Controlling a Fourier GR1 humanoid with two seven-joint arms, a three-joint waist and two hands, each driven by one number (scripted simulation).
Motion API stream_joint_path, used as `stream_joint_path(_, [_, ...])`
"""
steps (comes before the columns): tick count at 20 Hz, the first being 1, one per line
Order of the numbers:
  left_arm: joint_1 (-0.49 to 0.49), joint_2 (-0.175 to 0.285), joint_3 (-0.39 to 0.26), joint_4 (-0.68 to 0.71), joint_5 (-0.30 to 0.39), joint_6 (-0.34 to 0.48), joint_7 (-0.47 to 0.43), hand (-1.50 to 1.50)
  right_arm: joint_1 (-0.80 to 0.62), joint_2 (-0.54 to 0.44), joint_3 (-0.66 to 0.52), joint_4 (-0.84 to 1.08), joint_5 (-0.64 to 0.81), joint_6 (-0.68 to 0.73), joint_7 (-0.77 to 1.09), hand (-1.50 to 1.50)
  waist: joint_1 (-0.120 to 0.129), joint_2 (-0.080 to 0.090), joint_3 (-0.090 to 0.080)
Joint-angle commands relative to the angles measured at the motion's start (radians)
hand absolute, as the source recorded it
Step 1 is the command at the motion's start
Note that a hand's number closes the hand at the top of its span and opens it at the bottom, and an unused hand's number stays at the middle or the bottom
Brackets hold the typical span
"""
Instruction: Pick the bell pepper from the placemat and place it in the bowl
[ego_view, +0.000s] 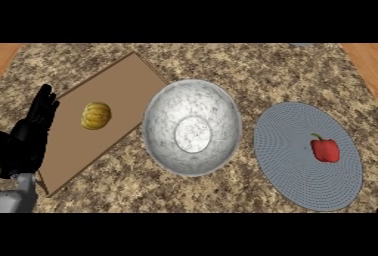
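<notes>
While inside placemat (291, 167) edge, bell pepper (325, 150)

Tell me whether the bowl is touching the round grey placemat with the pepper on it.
Apart. The head view shows a strip of speckled counter running between the bowl and the placemat.

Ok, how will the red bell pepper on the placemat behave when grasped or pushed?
The bell pepper looks smooth, so it may slip a little in a grasp. It seems to lie on its side on the placemat, so a push would probably roll it.
</notes>
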Motion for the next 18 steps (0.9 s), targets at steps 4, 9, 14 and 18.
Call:
stream_joint_path(4, [-0.028, -0.041, -0.025, -0.024, -0.056, -0.005, 0.029, 0.0, -0.001, -0.066, -0.148, -0.146, -0.035, 0.151, 0.187, -1.5, 0.028, 0.006, 0.0])
stream_joint_path(9, [-0.052, -0.009, 0.021, -0.038, -0.021, -0.044, 0.077, 0.0, -0.059, -0.139, -0.125, -0.294, 0.027, 0.228, 0.427, -1.5, 0.037, 0.006, -0.001])
stream_joint_path(14, [-0.071, -0.05, -0.003, 0.02, -0.041, -0.041, 0.027, 0.0, -0.2, -0.323, -0.025, -0.203, 0.047, 0.4, 0.614, -1.5, 0.066, 0.015, -0.002])
stream_joint_path(18, [-0.064, -0.08, -0.029, -0.013, -0.062, -0.024, 0.048, 0.0, -0.321, -0.335, 0.112, -0.191, 0.059, 0.483, 0.778, -1.5, 0.073, 0.014, -0.001])
